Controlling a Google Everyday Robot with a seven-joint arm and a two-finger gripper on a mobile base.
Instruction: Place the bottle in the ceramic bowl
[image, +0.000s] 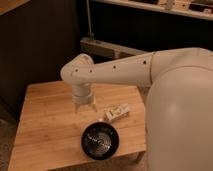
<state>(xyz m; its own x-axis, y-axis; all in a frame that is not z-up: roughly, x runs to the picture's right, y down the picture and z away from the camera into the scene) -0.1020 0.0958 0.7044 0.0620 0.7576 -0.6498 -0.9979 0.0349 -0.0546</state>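
Note:
The bottle (117, 112) is small, cream-white with tan markings, and lies on its side on the wooden table (45, 125), right of centre. The ceramic bowl (100, 141) is round, glossy black with a shiny ringed inside, and stands near the table's front edge, just below the bottle. My gripper (84, 106) hangs from the white arm (115, 70) over the table's middle, left of the bottle and above-left of the bowl, apart from both. It holds nothing that I can see.
The robot's large white body (180, 115) fills the right side and hides the table's right edge. A dark wall and a metal shelf frame (107, 47) stand behind the table. The floor shows at the left.

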